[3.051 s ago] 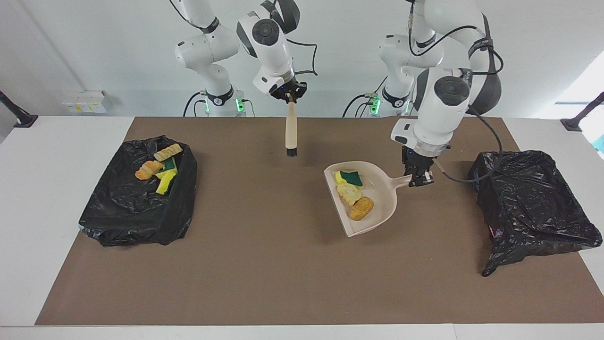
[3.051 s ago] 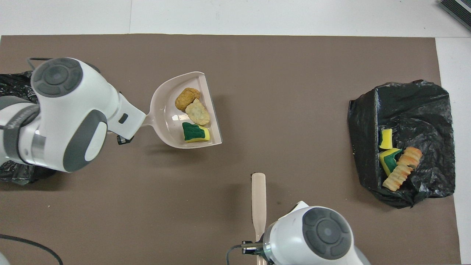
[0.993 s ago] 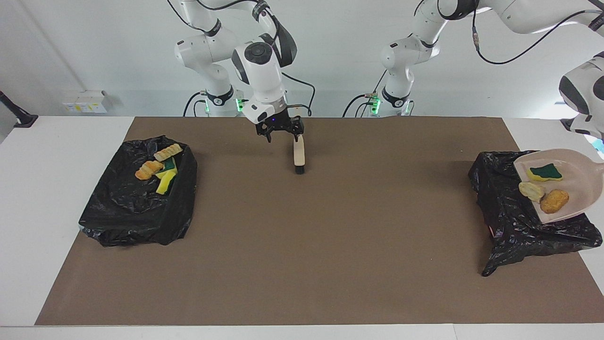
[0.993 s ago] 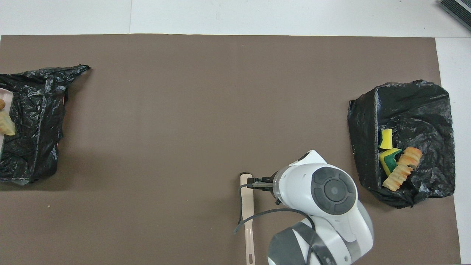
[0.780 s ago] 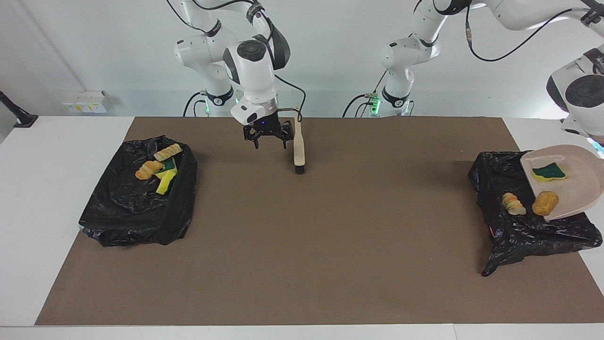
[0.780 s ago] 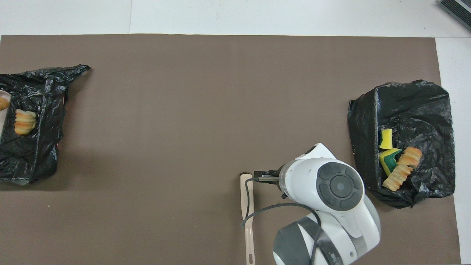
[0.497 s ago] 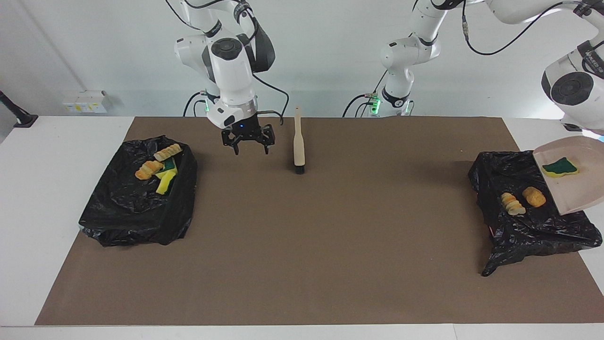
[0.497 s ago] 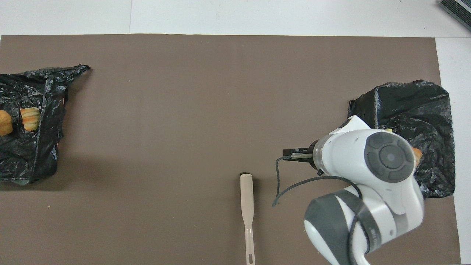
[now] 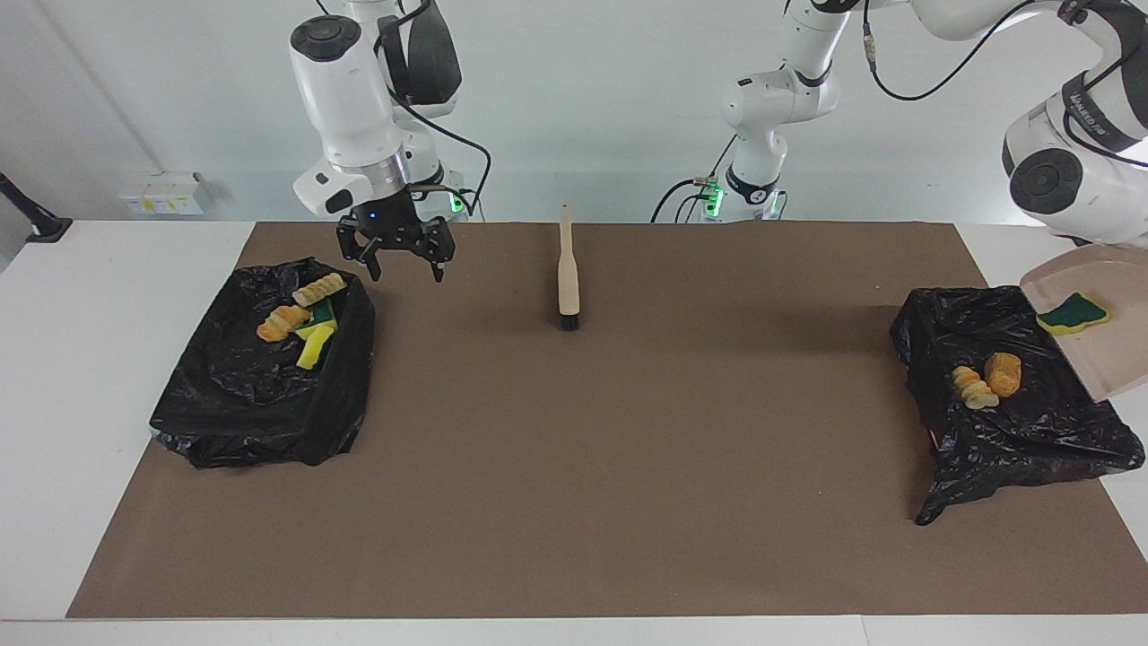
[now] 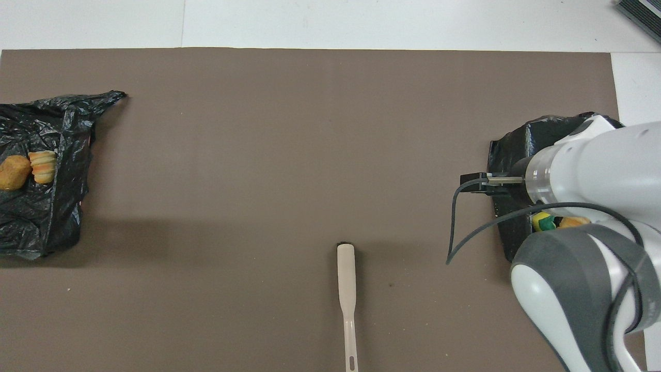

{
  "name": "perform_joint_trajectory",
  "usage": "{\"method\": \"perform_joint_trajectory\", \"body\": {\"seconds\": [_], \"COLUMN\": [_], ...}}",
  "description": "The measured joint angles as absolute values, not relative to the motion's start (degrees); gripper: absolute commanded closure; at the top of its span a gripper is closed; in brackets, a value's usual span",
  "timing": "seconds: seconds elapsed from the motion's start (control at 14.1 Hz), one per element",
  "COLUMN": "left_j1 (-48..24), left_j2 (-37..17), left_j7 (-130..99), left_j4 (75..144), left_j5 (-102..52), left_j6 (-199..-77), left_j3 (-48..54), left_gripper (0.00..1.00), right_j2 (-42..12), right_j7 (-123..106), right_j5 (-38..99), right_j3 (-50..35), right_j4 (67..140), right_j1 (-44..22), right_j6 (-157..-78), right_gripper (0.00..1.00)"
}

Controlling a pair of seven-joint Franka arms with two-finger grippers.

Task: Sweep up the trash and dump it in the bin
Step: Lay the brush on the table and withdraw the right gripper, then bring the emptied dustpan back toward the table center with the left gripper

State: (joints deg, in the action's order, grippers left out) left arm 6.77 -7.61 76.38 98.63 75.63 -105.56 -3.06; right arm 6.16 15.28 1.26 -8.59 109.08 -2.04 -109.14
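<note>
The beige dustpan (image 9: 1099, 345) hangs tilted over the black-bagged bin (image 9: 1004, 431) at the left arm's end of the table. It is held by my left gripper, which is out of frame. A green-and-yellow sponge scrap (image 9: 1073, 313) lies on the pan. Two bread-like lumps of trash (image 9: 974, 388) (image 9: 1003, 373) lie in that bin, and the overhead view shows them too (image 10: 43, 166) (image 10: 14, 173). My right gripper (image 9: 404, 267) hangs open and empty over the mat, beside the bin at the right arm's end (image 9: 260, 404).
The bin at the right arm's end holds several scraps (image 9: 305, 318); in the overhead view the right arm covers most of that bin (image 10: 516, 139). A beige brush (image 9: 567, 269) (image 10: 347, 289) lies on the brown mat (image 9: 574, 467) midway between the arms' bases.
The left arm tipped the dustpan more steeply and both bread-like lumps slid off into the bin. The right gripper swung away from the brush toward the right arm's end bin.
</note>
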Motion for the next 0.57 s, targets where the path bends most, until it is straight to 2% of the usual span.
{"method": "perform_joint_trajectory", "body": {"seconds": [0.28, 0.57], "left_j1": [4.9, 4.9], "left_j2": [-7.2, -6.8], "left_j7": [74.6, 74.6], "left_j4": [98.8, 98.8], "left_j5": [82.2, 82.6], "left_j6": [-103.3, -103.4], "left_j3": [-3.2, -3.1], "left_gripper": [1.00, 1.00], "right_j2": [6.4, 7.6], "right_j7": [15.3, 15.3], "right_j5": [1.3, 1.2], "right_j3": [-8.5, -5.7], "right_j4": [103.4, 101.2], "right_j1": [1.9, 3.4], "right_j6": [-100.9, -98.8], "right_gripper": [0.00, 0.00]}}
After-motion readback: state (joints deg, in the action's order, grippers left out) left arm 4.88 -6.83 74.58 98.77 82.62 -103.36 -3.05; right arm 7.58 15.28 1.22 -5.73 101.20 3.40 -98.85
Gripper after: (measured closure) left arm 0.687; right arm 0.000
